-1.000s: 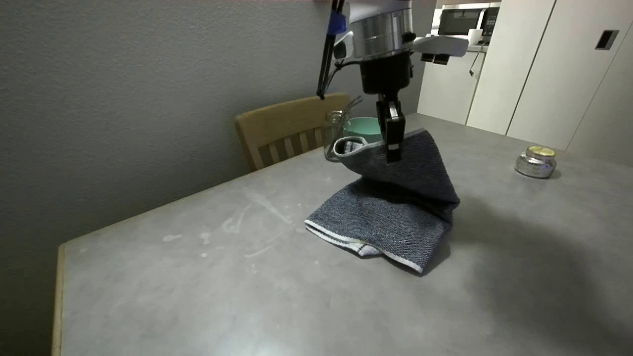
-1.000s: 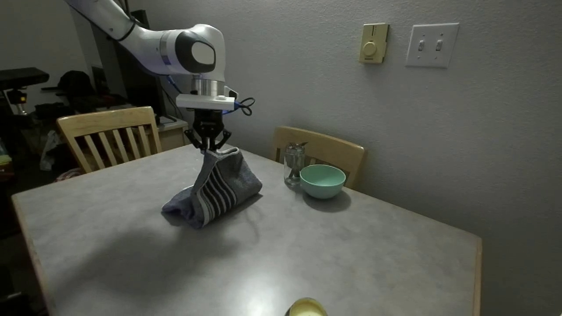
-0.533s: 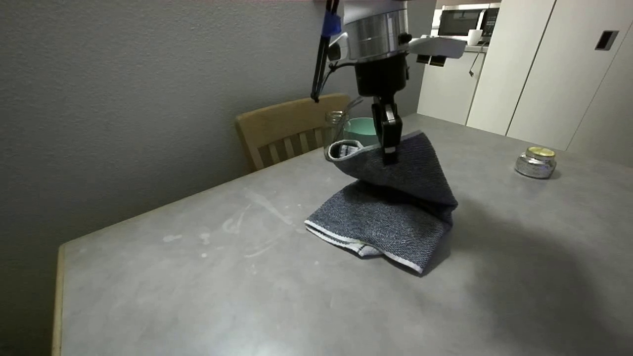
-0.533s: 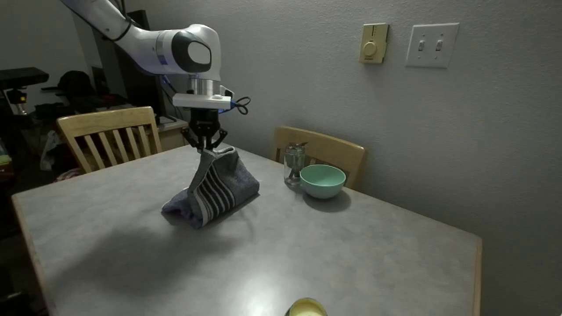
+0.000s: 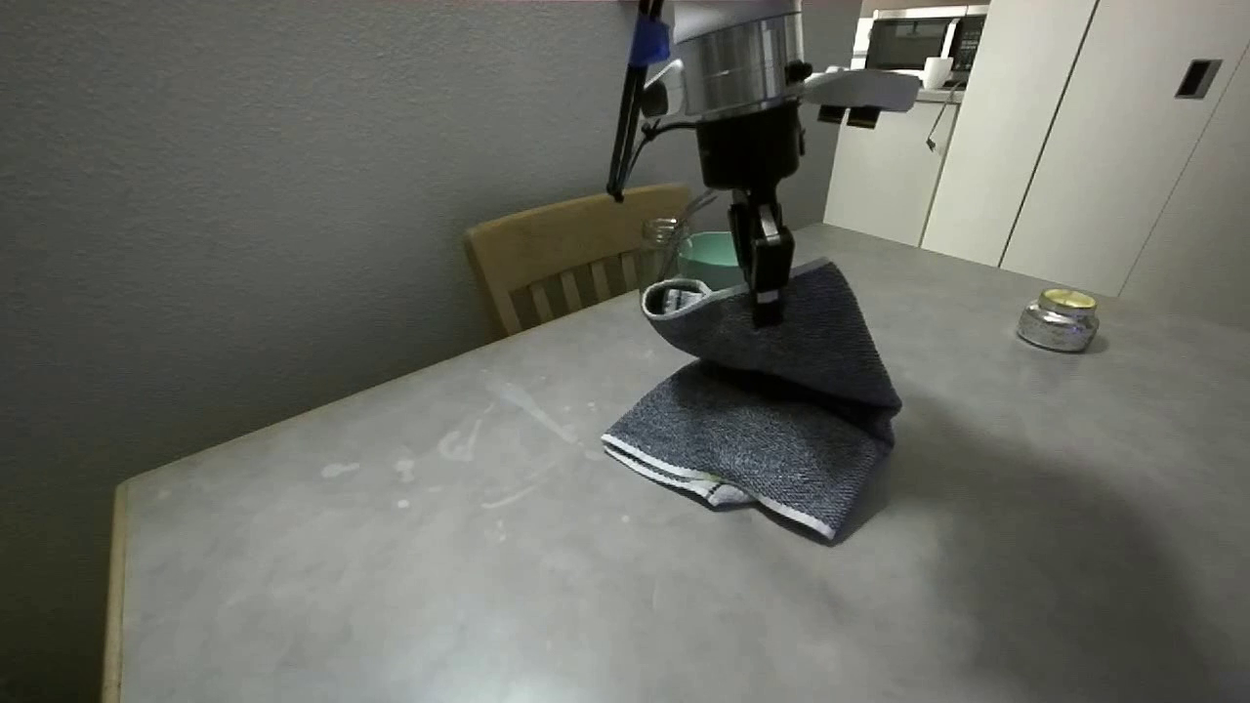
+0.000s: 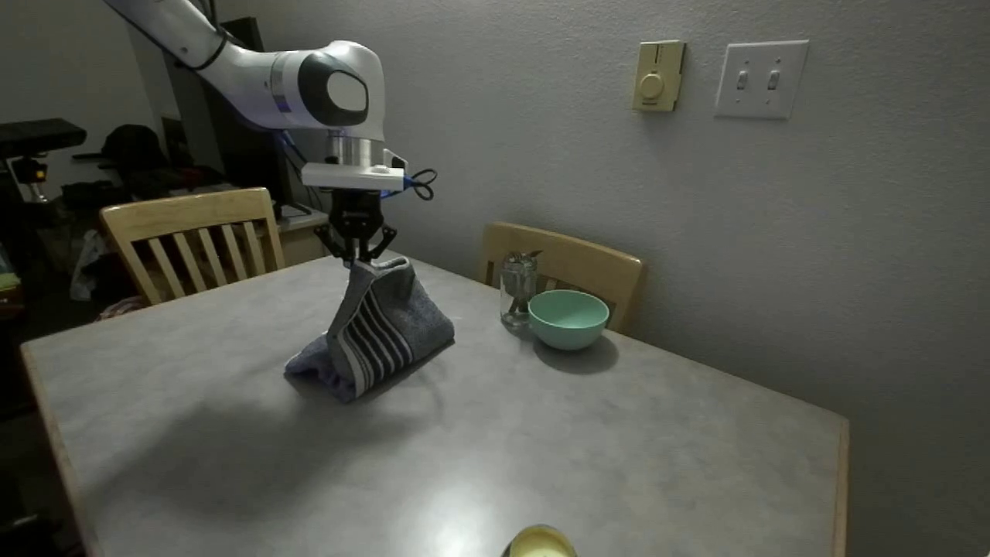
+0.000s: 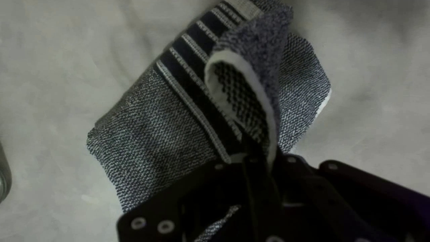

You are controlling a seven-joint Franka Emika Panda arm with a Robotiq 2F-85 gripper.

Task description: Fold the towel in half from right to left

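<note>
The towel [image 5: 747, 439] is a dark grey-blue cloth with a pale edge band. Its lower layers lie on the table, and its upper layer is lifted and curls over them. Dark and pale stripes show on it in an exterior view [image 6: 379, 336]. My gripper [image 5: 769, 310] points down and is shut on the lifted edge of the towel, holding it above the table. In the wrist view the gripper [image 7: 260, 153] comes in from the bottom, and the pale edge [image 7: 255, 80] loops up between its dark fingers. The exact pinch is partly hidden by the fingers.
A green bowl [image 6: 568, 319] and a glass jar with utensils [image 6: 517, 290] stand near the table's wall side, with a chair [image 6: 611, 259] behind them. A small silver jar with a yellow top [image 5: 1059, 320] stands on the grey table [image 5: 410, 566].
My gripper has moved slightly to the left in both exterior views, taking the lifted edge of the towel with it. The lower layers stay in place on the table.
</note>
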